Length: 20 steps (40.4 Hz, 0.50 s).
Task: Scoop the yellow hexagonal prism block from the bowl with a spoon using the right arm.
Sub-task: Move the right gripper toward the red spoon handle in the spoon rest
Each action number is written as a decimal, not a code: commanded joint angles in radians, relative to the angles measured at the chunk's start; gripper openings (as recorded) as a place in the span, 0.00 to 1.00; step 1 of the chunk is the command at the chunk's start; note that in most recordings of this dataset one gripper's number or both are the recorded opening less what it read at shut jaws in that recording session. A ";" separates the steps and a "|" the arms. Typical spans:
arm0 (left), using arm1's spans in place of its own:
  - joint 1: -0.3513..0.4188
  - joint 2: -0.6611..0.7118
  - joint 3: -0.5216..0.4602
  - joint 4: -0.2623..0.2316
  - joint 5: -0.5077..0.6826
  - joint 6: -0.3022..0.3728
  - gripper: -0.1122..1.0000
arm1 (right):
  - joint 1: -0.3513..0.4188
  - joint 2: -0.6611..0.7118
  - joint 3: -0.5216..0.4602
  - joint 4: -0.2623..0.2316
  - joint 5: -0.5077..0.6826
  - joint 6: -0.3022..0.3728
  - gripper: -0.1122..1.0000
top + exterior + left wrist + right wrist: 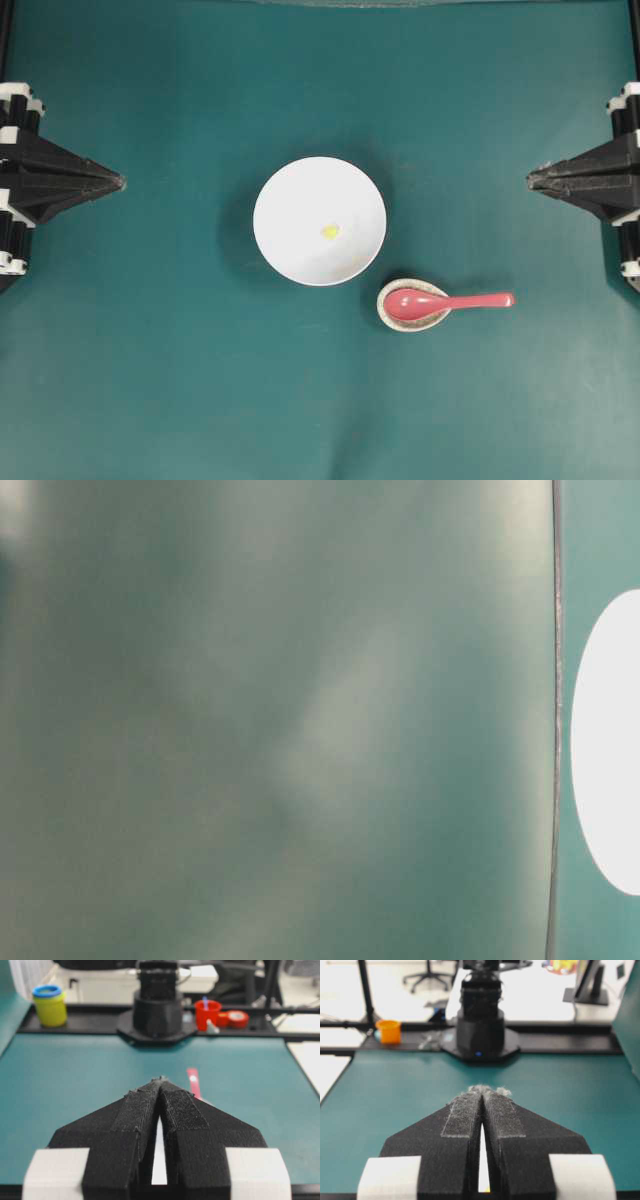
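The right end effector (530,180) sits at the right edge of the green surface (150,380), its pointed tips facing the middle. In the right wrist view its two fingers (465,1120) press together at the tips, leaving only a thin slit further back, and nothing is between them. The left end effector (120,182) mirrors it at the opposite edge, tips likewise closed and empty in the left wrist view (161,1082).

The white bowl (290,200) stands well apart from both end effectors, roughly midway between them and a little nearer the bottom of the overhead view than the line joining their tips. Inside it, on the side toward the right end effector and slightly off centre, lies the yellow hexagonal prism block (330,231), a tiny bright speck on the white floor of the bowl.

The spoon (445,302) lies between the bowl and the right end effector, offset toward the bottom of the overhead view. Its pink-red head rests in a small speckled spoon rest (396,322) just beside the bowl's rim, and its handle points out toward the right arm's side, lying low over the surface. Neither end effector touches the spoon, the rest or the bowl.

The table-level view is a green blur with part of a white shape at its right edge.
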 commanded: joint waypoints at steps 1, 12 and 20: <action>0.006 0.006 -0.031 0.011 0.038 -0.012 0.10 | -0.005 0.015 -0.020 0.002 0.002 -0.002 0.10; 0.006 0.006 -0.044 0.011 0.074 0.002 0.12 | -0.005 0.026 -0.028 0.002 0.023 0.003 0.10; 0.006 0.006 -0.048 0.011 0.075 0.003 0.12 | -0.005 0.028 -0.028 0.003 0.023 0.003 0.12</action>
